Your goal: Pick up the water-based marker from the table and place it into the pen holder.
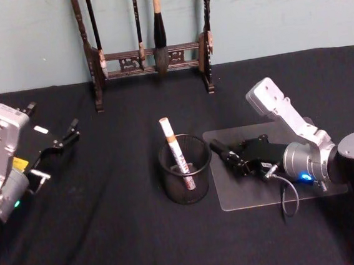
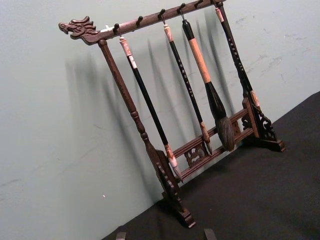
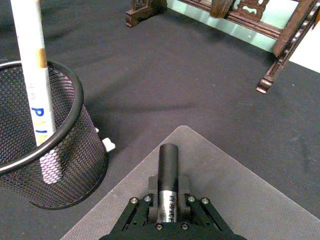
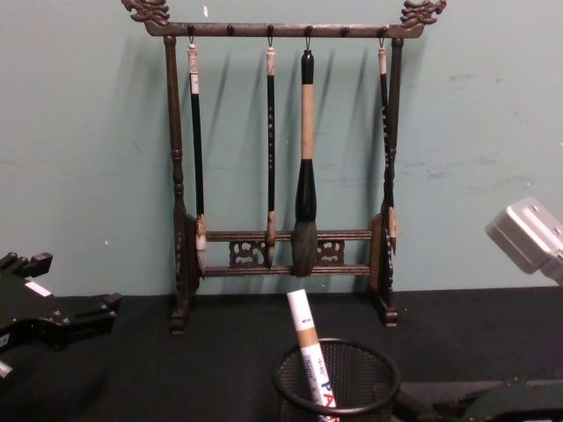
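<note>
black cylindrical marker [image 3: 168, 167]: rear hidden in right gripper [image 1: 228, 155], clamped on it; long axis pts past round black wire-mesh pen holder [image 1: 169, 184]. left gripper [image 1: 71, 130] fingers apart.

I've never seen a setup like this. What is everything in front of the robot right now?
pen holder: one, black wire mesh, middle of the table
white marker: one, white with a brown band, leaning inside the pen holder
black marker: one, black, in the right gripper over the mat
mat: one, translucent grey, flat on the table to the right of the pen holder
brush rack: one, dark carved wood, at the back by the wall
brushes: four, dark, hanging from the brush rack
table: one, black top
left gripper: one, black, open, at the table's left
right gripper: one, black, shut on the black marker
</note>
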`<state>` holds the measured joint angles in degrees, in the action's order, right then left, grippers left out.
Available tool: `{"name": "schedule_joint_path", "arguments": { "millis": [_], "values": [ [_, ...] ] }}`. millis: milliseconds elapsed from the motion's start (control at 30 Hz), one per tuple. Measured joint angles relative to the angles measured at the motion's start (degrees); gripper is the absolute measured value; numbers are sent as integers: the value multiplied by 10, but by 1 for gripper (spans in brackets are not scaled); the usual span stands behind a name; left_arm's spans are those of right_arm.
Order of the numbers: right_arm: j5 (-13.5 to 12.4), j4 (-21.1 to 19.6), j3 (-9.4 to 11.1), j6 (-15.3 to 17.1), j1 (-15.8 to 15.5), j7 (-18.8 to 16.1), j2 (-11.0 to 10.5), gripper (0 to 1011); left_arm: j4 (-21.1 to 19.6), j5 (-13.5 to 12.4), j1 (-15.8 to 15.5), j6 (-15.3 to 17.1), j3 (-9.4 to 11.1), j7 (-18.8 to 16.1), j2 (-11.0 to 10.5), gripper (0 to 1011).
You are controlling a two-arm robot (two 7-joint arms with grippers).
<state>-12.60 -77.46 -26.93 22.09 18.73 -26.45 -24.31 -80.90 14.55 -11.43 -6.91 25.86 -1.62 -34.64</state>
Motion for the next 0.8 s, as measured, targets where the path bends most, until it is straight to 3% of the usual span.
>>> {"name": "schedule_joint_path", "arguments": {
  "millis": [267,633,800],
  "values": [
    [-12,-12,13,-16,-7,0,0,236,0,0,0,0,0,0,0,1001],
    [-39,-57,48,-125,-41,17,4,236,0,0,0,0,0,0,0,1001],
    [-50,-75,61,-184,-57,26,17,236,0,0,0,0,0,0,0,1001]
  ]
}}
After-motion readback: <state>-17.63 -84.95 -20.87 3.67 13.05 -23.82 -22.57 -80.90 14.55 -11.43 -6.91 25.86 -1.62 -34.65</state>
